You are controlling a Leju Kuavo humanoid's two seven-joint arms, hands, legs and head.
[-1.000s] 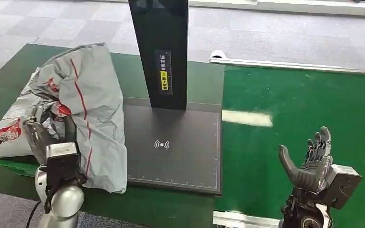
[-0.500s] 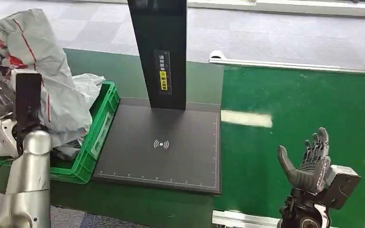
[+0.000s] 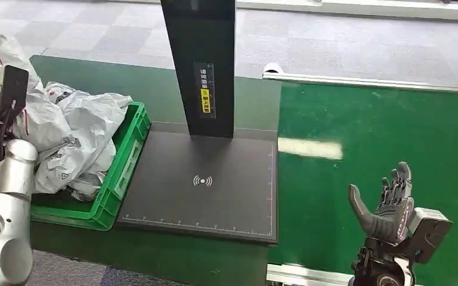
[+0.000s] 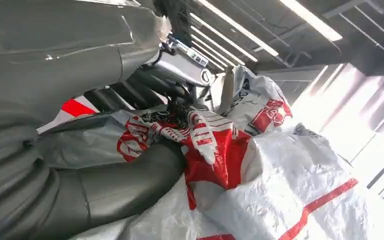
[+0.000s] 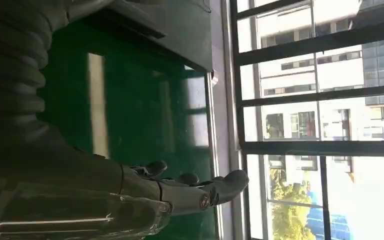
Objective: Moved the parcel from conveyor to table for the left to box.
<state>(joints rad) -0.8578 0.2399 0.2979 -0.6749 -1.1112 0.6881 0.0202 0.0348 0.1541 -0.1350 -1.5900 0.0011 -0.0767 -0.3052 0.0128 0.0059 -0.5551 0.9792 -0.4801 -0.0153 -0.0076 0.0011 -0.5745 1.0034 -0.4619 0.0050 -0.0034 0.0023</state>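
1. Half a second ago the left arm held the parcel (image 3: 0,59) high over the green crate (image 3: 125,161); now the arm has swung further out to the left edge of the head view, and the grey-and-red bag is lower, at the crate's far left side.
2. A second ago the parcel covered most of the crate; now the crate's green rim shows, with crumpled white and grey bags (image 3: 74,137) piled inside.
3. The left hand (image 4: 145,165) still grips the parcel (image 4: 260,170): in the left wrist view its thumb presses into the crumpled plastic and the dark fingers close over the red print.
4. The right hand (image 3: 387,202) has stayed over the green conveyor (image 3: 381,131), fingers spread upward, holding nothing.
5. Between crate and conveyor lies the dark scanner pad (image 3: 209,185) on the desk (image 3: 155,83), its black upright post (image 3: 200,65) standing at the pad's far edge.
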